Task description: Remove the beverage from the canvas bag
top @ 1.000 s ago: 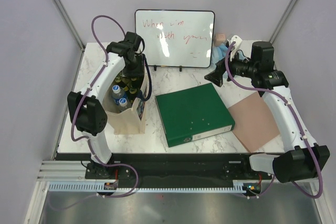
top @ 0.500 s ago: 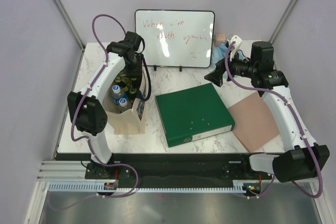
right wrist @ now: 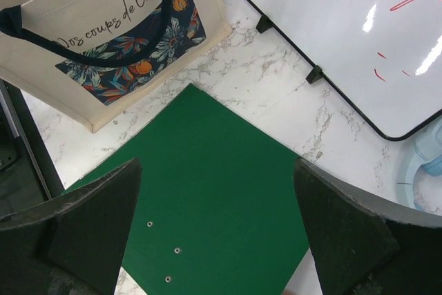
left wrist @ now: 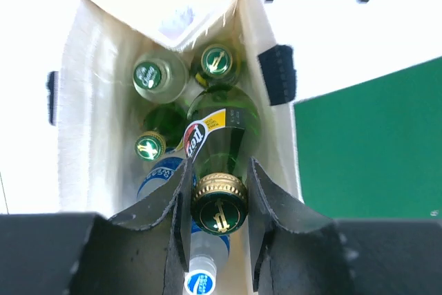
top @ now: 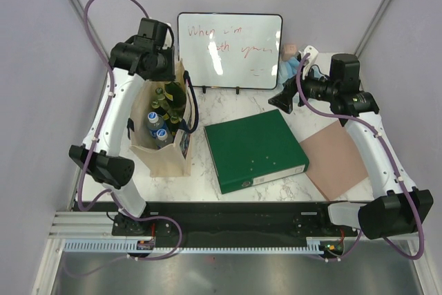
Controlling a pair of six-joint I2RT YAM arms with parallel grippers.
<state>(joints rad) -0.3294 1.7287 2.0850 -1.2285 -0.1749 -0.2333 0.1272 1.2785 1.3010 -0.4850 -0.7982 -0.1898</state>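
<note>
The left arm [top: 114,112] now stands higher than a second ago. Its wrist is up out of the canvas bag [top: 166,160] and sits above the bag's far left corner, where before it reached down among the bottles. The elbow is now lower and further left, and the purple cable [top: 93,12] arches higher over the arm. The left gripper [left wrist: 219,183], partly open a second ago, is now clamped on the neck of a green bottle [left wrist: 224,136], just under its gold cap. That bottle is raised above the others in the bag and tilted, with its base still inside the bag's mouth.
</note>
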